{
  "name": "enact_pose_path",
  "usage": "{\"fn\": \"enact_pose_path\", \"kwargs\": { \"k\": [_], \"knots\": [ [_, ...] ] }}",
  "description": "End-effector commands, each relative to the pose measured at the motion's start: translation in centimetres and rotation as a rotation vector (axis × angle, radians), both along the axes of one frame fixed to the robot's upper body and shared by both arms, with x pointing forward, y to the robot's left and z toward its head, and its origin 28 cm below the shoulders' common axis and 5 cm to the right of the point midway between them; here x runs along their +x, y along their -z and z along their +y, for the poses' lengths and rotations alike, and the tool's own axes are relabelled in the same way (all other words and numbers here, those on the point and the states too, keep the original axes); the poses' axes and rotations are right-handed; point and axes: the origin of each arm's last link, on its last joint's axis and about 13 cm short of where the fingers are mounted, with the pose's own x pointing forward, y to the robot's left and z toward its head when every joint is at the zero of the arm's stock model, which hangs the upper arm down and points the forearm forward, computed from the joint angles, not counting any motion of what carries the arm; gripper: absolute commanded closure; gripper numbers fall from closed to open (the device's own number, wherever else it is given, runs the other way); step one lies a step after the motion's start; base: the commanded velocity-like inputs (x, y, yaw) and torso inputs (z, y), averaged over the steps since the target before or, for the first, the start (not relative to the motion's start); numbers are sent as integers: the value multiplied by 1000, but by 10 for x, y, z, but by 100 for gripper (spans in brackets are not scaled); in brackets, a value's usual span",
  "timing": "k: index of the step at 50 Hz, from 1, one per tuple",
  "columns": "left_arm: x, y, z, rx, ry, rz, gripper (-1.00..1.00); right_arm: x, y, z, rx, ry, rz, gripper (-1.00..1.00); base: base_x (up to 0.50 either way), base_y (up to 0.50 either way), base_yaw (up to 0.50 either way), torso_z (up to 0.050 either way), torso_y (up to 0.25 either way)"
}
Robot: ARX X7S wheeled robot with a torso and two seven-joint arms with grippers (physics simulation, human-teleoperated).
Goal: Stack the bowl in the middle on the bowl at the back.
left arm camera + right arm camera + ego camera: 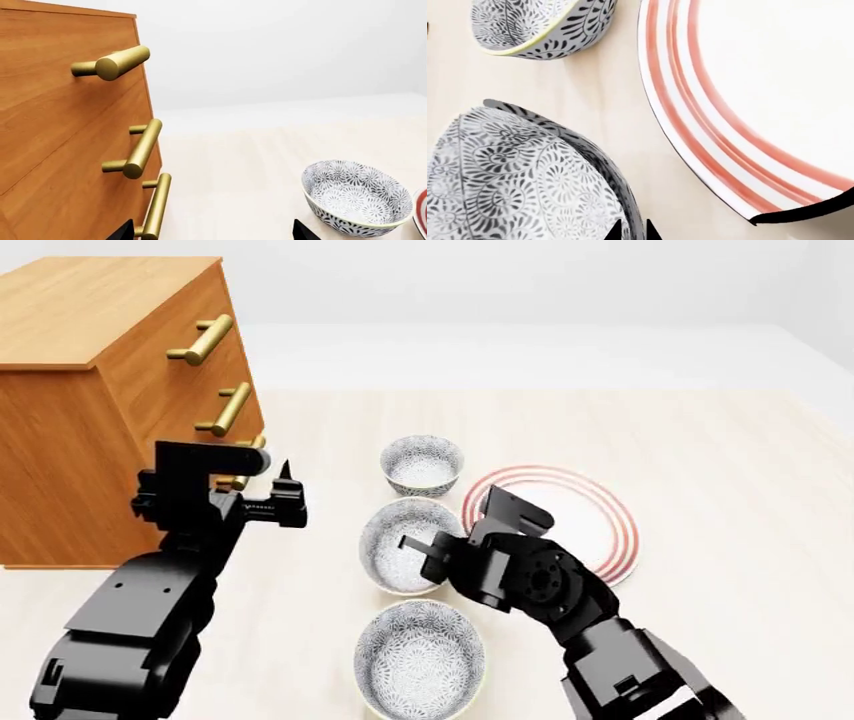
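Three speckled bowls stand in a column at centre frame of the head view, on a pale table (721, 440). The bowl in the middle (400, 540) sits between the bowl at the back (422, 462) and the near bowl (419, 660), none touching. The right gripper (438, 552) is at the middle bowl's right rim. In the right wrist view two dark fingertips (615, 231) show at the bottom edge, close together with only a thin gap, straddling that bowl's rim; they look pinched on the wall. The bowl fills the lower left of that frame, the back bowl sits at upper left, and the red-ringed plate (747, 90) takes the right side, near both but apart.

Left gripper (283, 502) hangs mid-left in the head view, fingers spread, holding nothing, just in front of the wooden drawer chest (80, 390). Its wrist view shows the brass handles (137, 150) at left and the back bowl at lower right.
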Motion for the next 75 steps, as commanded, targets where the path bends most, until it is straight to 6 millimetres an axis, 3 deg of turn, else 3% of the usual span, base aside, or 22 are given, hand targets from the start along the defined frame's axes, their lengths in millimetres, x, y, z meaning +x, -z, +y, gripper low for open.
{"fn": "enact_pose_path", "kwargs": {
  "k": [1,15,31,37,46,55,62,75],
  "knots": [
    [0,-1,0,-2,-1,-6,-100,2,-6,0,12,11,-27,100,0,0,0,0,0],
    [-1,-8,0,-2,-5,-24,-100,5,-32,-4,39,47,-125,100,0,0,0,0,0],
    [-3,-16,1,-2,-17,-45,-100,6,-83,-16,137,93,-258,100,0,0,0,0,0],
    [-4,-19,1,2,-17,-52,-100,-13,-116,-32,217,84,-305,100,0,0,0,0,0],
    [-10,-27,-5,7,1,-74,-100,-65,-155,-58,248,62,-328,100,0,0,0,0,0],
    [-14,-33,-9,4,18,-93,-100,-108,-164,-70,297,21,-249,100,0,0,0,0,0],
    [-15,-38,-10,-1,21,-110,-100,-134,-154,-73,305,-22,-158,100,0,0,0,0,0],
    [-19,-42,-9,-10,23,-126,-100,-146,-144,-73,306,-52,-117,100,0,0,0,0,0]
  ]
}}
